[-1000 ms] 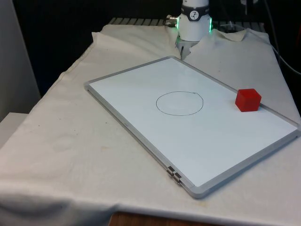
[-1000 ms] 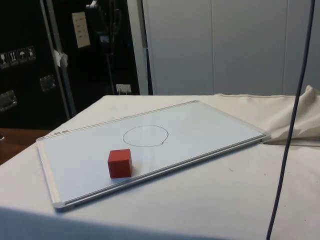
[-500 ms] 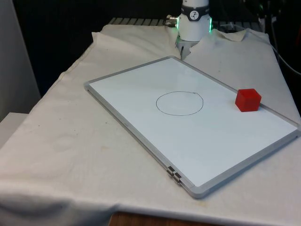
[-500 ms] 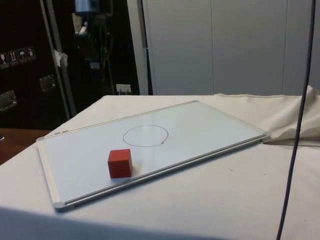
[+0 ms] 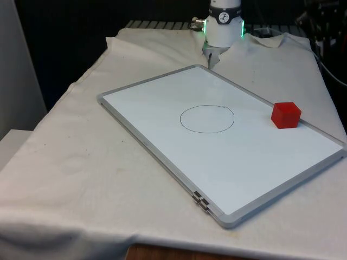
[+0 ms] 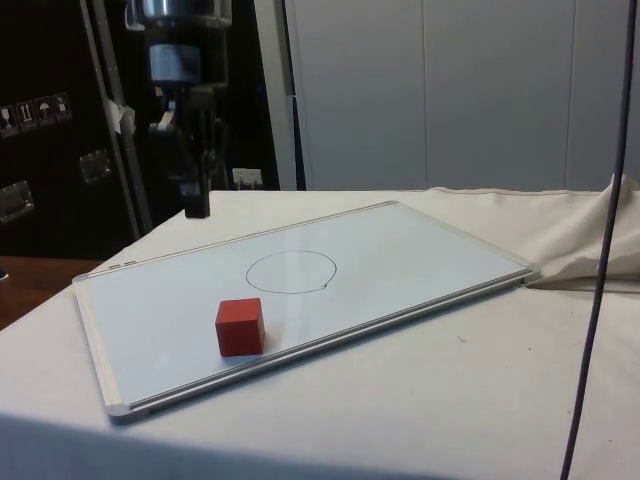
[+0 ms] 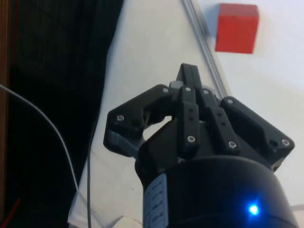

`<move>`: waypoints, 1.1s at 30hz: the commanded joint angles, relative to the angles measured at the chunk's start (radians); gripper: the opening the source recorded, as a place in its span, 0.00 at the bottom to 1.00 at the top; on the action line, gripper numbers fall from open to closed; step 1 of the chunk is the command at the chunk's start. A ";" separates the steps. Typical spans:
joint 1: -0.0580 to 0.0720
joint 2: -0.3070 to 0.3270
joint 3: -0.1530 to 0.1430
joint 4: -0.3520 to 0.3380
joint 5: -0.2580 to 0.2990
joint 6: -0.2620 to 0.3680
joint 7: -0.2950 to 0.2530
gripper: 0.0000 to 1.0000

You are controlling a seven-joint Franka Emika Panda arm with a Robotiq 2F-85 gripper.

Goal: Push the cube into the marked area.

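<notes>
Pincer (image 6: 197, 205) pressed together, empty, hanging above the counter's (image 6: 420, 400) edge; red cube (image 6: 240, 326) well apart, on whiteboard (image 6: 400, 250) beside drawn circle (image 6: 291, 271).

The arm (image 6: 180, 40) runs off the side view's top edge; the whiteboard (image 7: 266, 71) is cropped in the wrist view
</notes>
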 commanded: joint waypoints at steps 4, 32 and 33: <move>0.008 0.026 0.038 -0.030 0.005 0.076 0.027 0.00; 0.003 0.236 0.118 0.018 0.012 0.290 0.045 0.00; 0.007 0.234 0.112 0.017 0.000 0.281 0.052 0.00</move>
